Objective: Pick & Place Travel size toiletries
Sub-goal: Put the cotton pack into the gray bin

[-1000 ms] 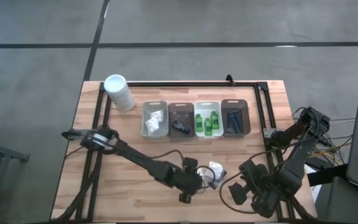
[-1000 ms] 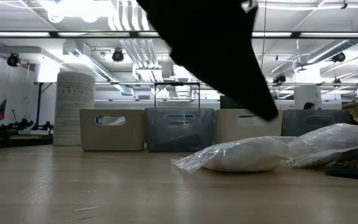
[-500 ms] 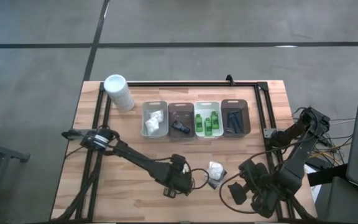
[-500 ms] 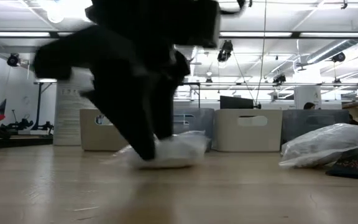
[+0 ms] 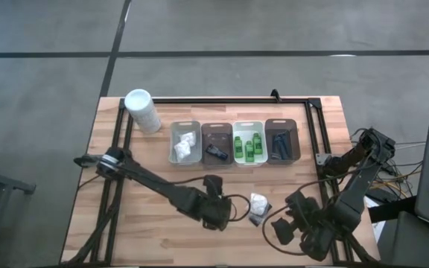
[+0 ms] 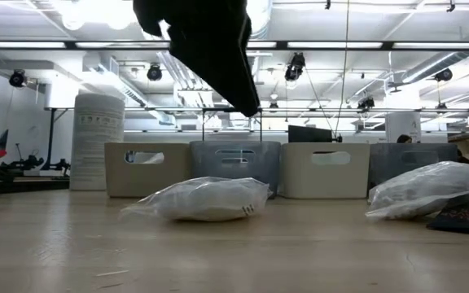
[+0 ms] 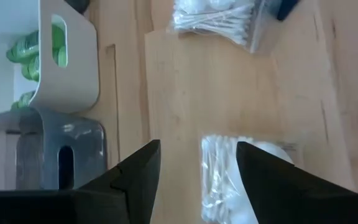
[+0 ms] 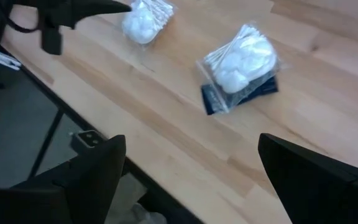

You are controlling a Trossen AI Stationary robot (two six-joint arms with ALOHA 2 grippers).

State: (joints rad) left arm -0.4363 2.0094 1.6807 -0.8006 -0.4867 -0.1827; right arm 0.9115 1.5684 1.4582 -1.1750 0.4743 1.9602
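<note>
Green bottles (image 5: pixel 249 146), white-filled clear packet (image 6: pixel 203 200)

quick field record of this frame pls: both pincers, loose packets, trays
left pincer: open, empty, hovering above a loose packet near the table's front middle
packet under left pincer: clear bag of white puffs and swabs, lying flat on the table
second packet: same kind, resting partly on a flat black piece, right of the first
right pincer: open, empty, waiting at the table's front right
trays: four in a row at the back, holding white packets, dark pieces, green bottles, dark sticks
white container: upright, back left
</note>
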